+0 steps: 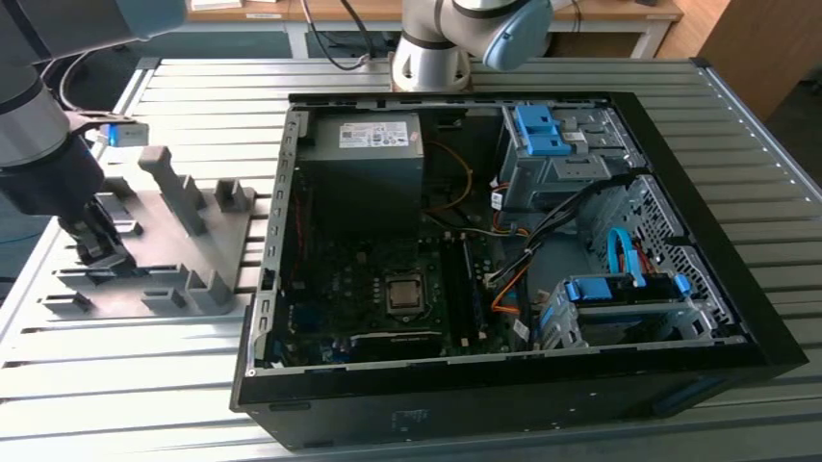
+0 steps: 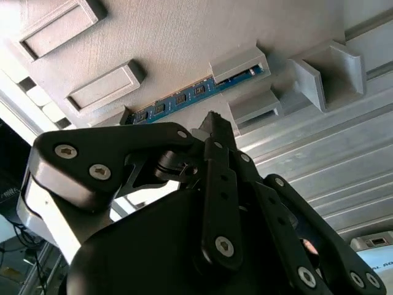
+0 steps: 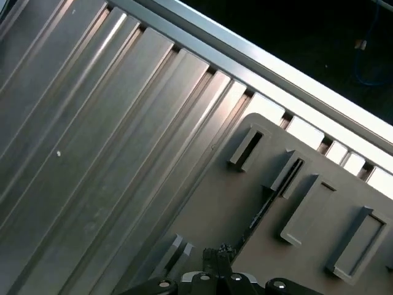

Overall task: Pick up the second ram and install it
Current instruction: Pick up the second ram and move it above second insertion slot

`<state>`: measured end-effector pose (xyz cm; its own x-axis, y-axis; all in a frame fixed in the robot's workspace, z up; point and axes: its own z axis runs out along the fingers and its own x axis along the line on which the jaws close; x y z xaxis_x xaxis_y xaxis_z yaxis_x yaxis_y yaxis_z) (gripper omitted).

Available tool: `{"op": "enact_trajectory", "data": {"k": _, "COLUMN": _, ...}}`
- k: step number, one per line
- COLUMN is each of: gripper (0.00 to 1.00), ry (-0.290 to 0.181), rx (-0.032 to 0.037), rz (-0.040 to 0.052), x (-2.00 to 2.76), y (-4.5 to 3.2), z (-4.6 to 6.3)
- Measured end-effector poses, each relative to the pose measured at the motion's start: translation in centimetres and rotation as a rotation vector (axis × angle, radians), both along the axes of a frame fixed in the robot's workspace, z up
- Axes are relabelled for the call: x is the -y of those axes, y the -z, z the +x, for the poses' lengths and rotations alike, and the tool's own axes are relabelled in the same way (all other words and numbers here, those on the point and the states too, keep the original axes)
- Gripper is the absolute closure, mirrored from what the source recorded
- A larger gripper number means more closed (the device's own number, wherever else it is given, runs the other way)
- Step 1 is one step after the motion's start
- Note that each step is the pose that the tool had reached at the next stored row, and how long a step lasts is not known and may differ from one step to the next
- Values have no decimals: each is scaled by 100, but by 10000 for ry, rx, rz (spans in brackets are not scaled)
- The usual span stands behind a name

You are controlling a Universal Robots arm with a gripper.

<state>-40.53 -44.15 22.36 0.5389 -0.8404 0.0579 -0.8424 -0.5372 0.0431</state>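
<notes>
Exterior view: the gripper [image 1: 100, 252] hung low over the grey holder block [image 1: 180, 241], to the exterior view's left of the open computer case [image 1: 514, 409]. Second wrist view: there was the second ram [image 2: 184, 97], a thin blue stick with dark chips, seated in the holder's slot. The gripper was just short of it, pinched closed and empty. First wrist view: the stick ran edge-on, a dark line.
</notes>
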Motion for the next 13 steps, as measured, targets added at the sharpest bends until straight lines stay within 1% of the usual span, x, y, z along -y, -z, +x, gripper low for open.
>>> {"op": "enact_trajectory", "data": {"k": 2, "gripper": 90, "ry": 298, "rx": 1, "rz": 0, "x": -1, "y": 4, "z": -1}}
{"op": "enact_trajectory", "data": {"k": 9, "gripper": 90, "ry": 1568, "rx": -1, "rz": -1, "x": -1, "y": 20, "z": 0}}
{"op": "enact_trajectory", "data": {"k": 13, "gripper": 90, "ry": 2201, "rx": -2, "rz": 18, "x": -1, "y": 26, "z": 0}}
